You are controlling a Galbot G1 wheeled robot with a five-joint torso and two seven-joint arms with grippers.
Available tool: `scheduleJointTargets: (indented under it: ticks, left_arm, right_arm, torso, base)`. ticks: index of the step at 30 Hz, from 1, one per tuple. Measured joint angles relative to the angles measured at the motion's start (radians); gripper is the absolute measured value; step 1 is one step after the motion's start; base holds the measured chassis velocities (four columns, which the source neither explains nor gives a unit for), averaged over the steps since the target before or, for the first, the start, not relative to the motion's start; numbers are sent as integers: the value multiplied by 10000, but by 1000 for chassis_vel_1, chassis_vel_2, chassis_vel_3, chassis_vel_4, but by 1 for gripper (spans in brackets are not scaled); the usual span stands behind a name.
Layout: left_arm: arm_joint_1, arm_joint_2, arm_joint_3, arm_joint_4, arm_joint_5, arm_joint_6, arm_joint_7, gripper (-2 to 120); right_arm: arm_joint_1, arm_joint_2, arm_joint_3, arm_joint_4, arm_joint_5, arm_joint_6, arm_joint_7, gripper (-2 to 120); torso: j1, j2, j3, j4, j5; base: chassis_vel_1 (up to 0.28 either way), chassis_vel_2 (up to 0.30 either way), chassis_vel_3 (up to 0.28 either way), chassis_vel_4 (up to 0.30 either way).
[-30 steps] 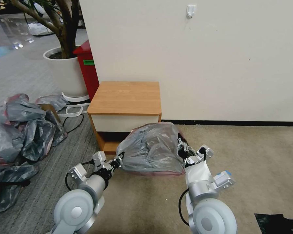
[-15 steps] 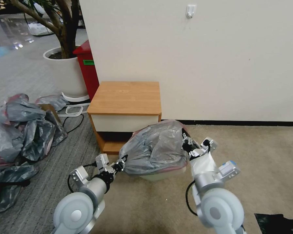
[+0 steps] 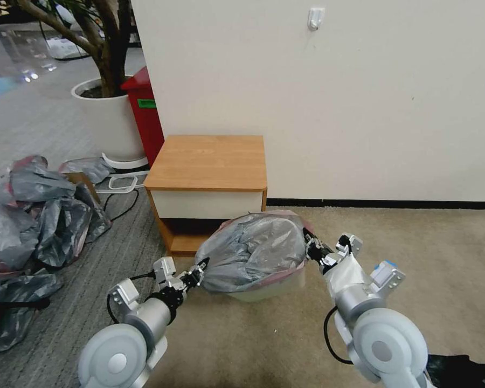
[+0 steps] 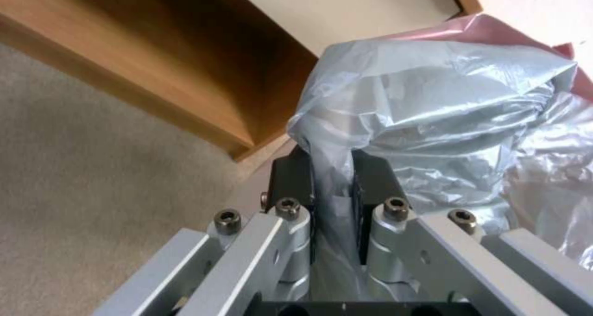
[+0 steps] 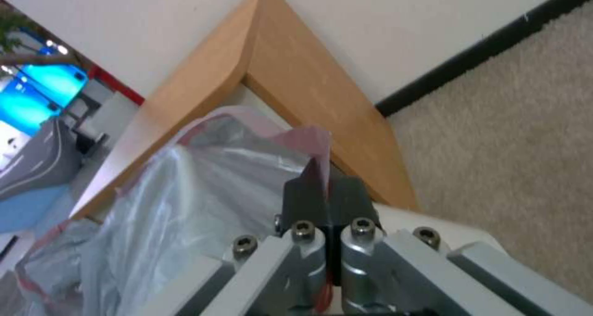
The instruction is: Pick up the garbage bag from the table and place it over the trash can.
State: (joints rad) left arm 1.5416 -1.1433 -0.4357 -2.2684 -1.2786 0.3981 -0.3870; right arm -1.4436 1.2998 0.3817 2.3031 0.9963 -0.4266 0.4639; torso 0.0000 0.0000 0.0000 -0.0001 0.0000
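The garbage bag (image 3: 253, 250), translucent grey with a pink-red rim, is stretched between both grippers just in front of the table (image 3: 207, 161). It drapes over the cream trash can (image 3: 269, 288), whose lower wall shows below the plastic. My left gripper (image 3: 201, 268) is shut on the bag's left edge; the wrist view shows a fold of the bag (image 4: 432, 116) pinched in the left gripper (image 4: 333, 167). My right gripper (image 3: 311, 243) is shut on the right edge, and the pink rim of the bag (image 5: 204, 181) runs into the right gripper (image 5: 326, 193).
A heap of grey bags (image 3: 32, 215) lies on the floor at the left. A tall red bin (image 3: 144, 116) and a white planter (image 3: 106, 121) stand behind and to the left of the table, past the wall's edge. Open beige carpet (image 3: 415, 248) spreads to the right.
The right gripper lowered its side of the bag slightly. The cream trash can's wall now shows beneath it. The bag's top has dropped and it sits tighter.
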Motion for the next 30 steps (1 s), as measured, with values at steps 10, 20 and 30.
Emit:
scheduleJointTargets:
  ticks: [10, 20, 30]
  left_arm:
    - [-19, -68, -380, 39, -750, 1, 290, 8]
    - [164, -50, -510, -193, -1261, 37, 300, 8]
    - [66, 20, -585, -161, -1379, -174, 15, 8]
  right_arm:
    - [-403, -362, 233, 313, 635, -162, 21, 0]
    - [-290, -190, 156, -450, 151, 188, -851, 0]
    - [-621, -97, 56, -382, -262, 345, -1068, 0]
  torso:
    - [0, 0, 0, 0, 0]
    - [0, 0, 0, 1, 0]
    - [0, 0, 0, 0, -2]
  base:
    - [0, 0, 0, 0]
    - [0, 0, 0, 0]
    - [0, 0, 0, 0]
